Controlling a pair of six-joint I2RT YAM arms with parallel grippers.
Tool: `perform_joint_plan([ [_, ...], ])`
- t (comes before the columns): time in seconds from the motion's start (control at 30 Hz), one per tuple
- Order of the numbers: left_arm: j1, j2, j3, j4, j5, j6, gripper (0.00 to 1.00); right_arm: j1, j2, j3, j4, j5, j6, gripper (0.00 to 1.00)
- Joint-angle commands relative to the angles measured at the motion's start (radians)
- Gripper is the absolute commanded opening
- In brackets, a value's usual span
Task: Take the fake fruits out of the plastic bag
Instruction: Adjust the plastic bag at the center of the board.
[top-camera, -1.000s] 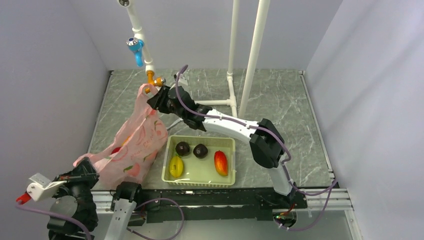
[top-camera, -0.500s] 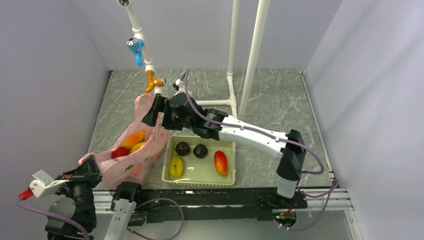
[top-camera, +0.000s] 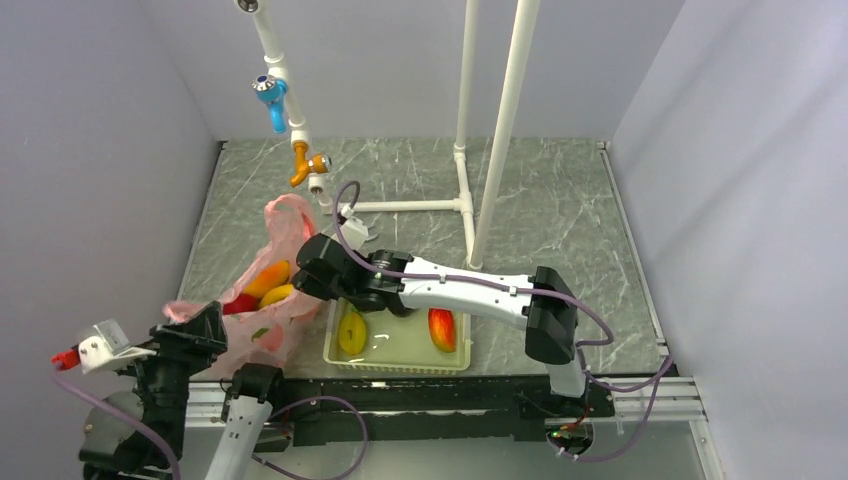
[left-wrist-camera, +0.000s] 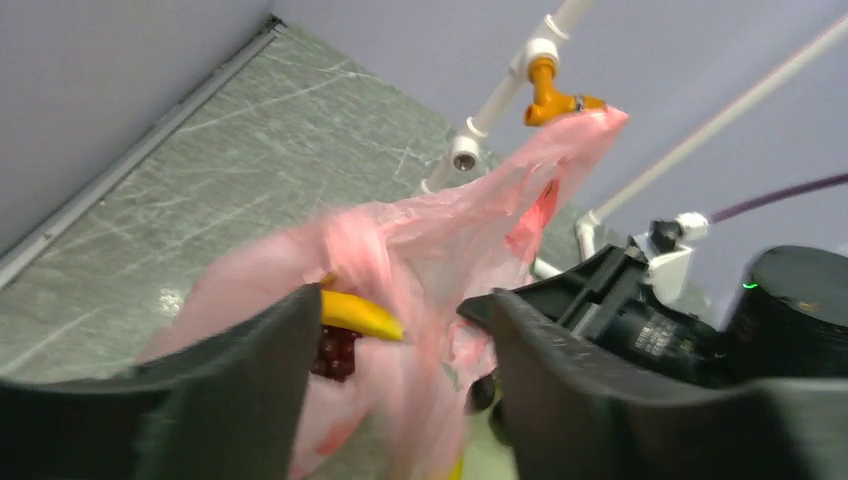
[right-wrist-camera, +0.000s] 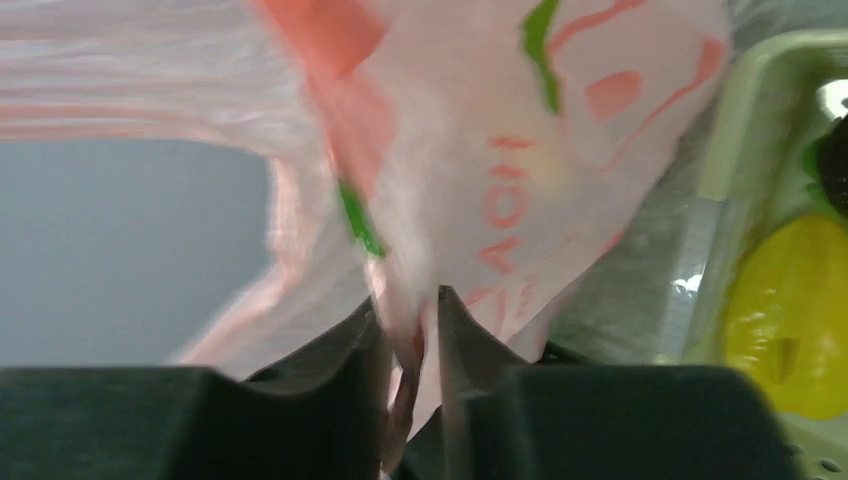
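Plastic bag lies slumped on the table, at 9 o'clock of the pale green basket. The right gripper is at the bag's 3 o'clock edge, fingers almost closed on a fold of pink film. The left gripper is at the bag's 7 o'clock corner, fingers partly apart with nothing between them and the film beyond the fingertips. Fake fruits sit inside the bag: yellow-orange ovals with a red ball at their 8 o'clock. In the basket, a yellow fruit lies at 9 o'clock and a red-orange mango-like fruit at 3 o'clock.
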Motion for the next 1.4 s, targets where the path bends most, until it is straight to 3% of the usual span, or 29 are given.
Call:
perform_joint_plan([
  [0.0,-0.003,0.127,0.192,-0.076,0.098,0.198,0.87,-0.009,-0.077,-0.135,0.14,0.045,0.0,0.1],
  [0.07,-0.003,0.178,0.316,-0.103,0.103,0.295,0.96,-0.01,-0.102,-0.207,0.258,0.029,-0.079,0.0],
  [0.27,-0.027,0.445,0.699,-0.176,0.214,0.438,0.98,-0.014,-0.119,-0.288,0.418,-0.034,-0.244,0.0],
  [0.37,-0.031,0.603,0.792,-0.221,0.21,0.491,0.99,-0.014,-0.133,-0.307,0.45,-0.042,-0.277,0.0],
  [0.53,-0.057,0.721,0.684,-0.126,0.07,0.56,0.99,-0.017,-0.168,-0.338,0.477,-0.037,-0.297,0.0],
  [0.6,-0.057,0.727,0.591,-0.029,0.096,0.591,0.99,-0.019,-0.173,-0.321,0.463,-0.041,-0.319,0.0],
  [0.7,-0.057,0.752,0.544,0.046,0.258,0.702,0.99,-0.025,-0.177,-0.299,0.443,-0.061,-0.37,0.0],
  [0.83,-0.055,0.828,0.534,-0.007,0.401,0.797,1.0,-0.032,-0.182,-0.298,0.462,-0.133,-0.459,0.0],
  [1.1,-0.048,0.93,0.384,0.027,0.217,0.839,0.99,-0.04,-0.198,-0.315,0.516,-0.216,-0.54,0.0],
  [1.27,-0.019,0.98,0.345,0.108,0.302,0.861,0.99,-0.043,-0.192,-0.306,0.505,-0.229,-0.563,0.0],
  [1.3,-0.013,0.987,0.339,0.127,0.282,0.856,0.94,-0.043,-0.19,-0.302,0.496,-0.233,-0.57,0.0],
  [1.37,0.004,0.998,0.33,0.183,0.153,0.833,0.52,-0.044,-0.2,-0.314,0.493,-0.231,-0.587,0.0],
])
